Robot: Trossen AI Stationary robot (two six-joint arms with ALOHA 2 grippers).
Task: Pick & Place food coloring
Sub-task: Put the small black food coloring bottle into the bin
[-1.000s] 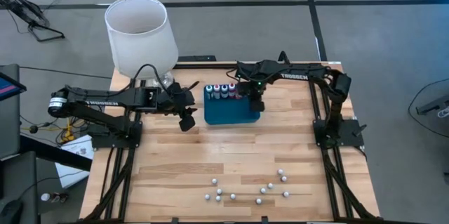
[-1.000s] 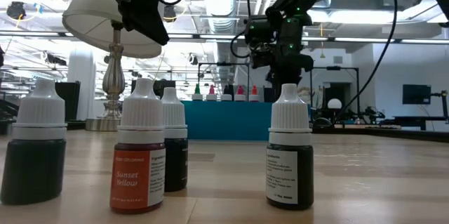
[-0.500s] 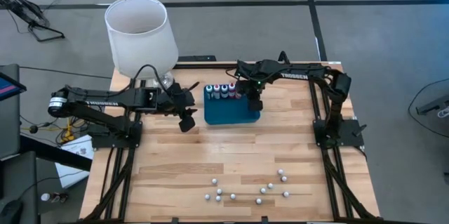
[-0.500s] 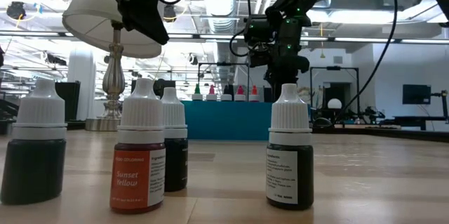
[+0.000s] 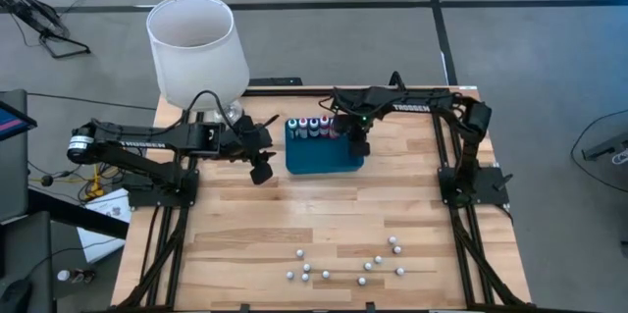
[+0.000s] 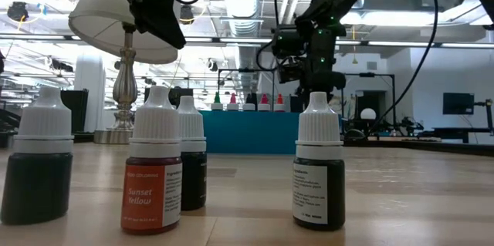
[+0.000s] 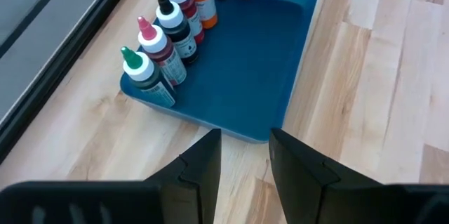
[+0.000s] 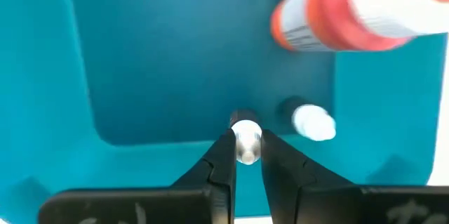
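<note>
- Right gripper [image 8: 245, 155] pinching a tiny white-capped food coloring bottle [image 8: 245, 140] over the far right corner of the flat teal plastic tray [image 5: 324, 161], right beside another small white-capped bottle [image 8: 312, 123].
- Best to lower straight down, stand it upright, then let go.
- Watch the orange bottle [image 8: 337, 13] close by; easy to knock.
- Left gripper [image 7: 242, 164] parked just off the tray's left edge, slightly open, holding nothing.
- Loose small bottles [image 5: 343, 266] waiting at the near edge of the wooden table [image 5: 314, 215].
</note>
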